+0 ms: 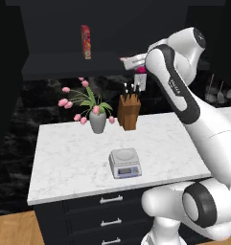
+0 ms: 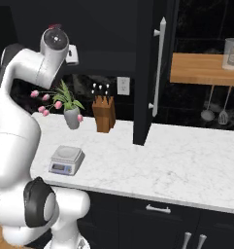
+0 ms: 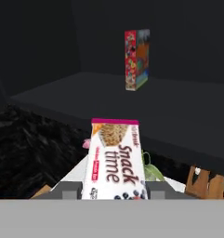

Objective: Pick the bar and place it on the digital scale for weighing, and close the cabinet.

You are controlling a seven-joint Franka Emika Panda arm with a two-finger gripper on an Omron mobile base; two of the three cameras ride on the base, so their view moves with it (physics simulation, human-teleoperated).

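Pink-edged and white, the bar [image 3: 115,160] sits clamped between the fingertips of the gripper [image 3: 114,190], its printed face turned up toward the hand camera and its far end sticking straight out ahead of the fingers. It looks like a light, thin foil packet: probably a little flexible and slick, with a crumbly inside, so a modest squeeze across the narrow width near one end, as now, seems the sensible hold; a harder pinch could crease it, a looser one could let it slide.

Just beyond and below the bar's tip lies the dark shelf of the cabinet [image 3: 132,93], and further ahead on that shelf stands a tall red box [image 3: 136,59], upright and well apart from the gripper. In the left base view the hand [image 1: 133,62] hangs at the shelf's front edge, level with it.

Well below the gripper, on the white marble counter [image 1: 64,158], rests the digital scale [image 1: 124,162], its platform bare. Between shelf and scale, nearer the wall, stand a knife block [image 1: 129,111] and a vase of pink tulips [image 1: 97,119]. The cabinet door [image 2: 150,73] stands open to the gripper's right.
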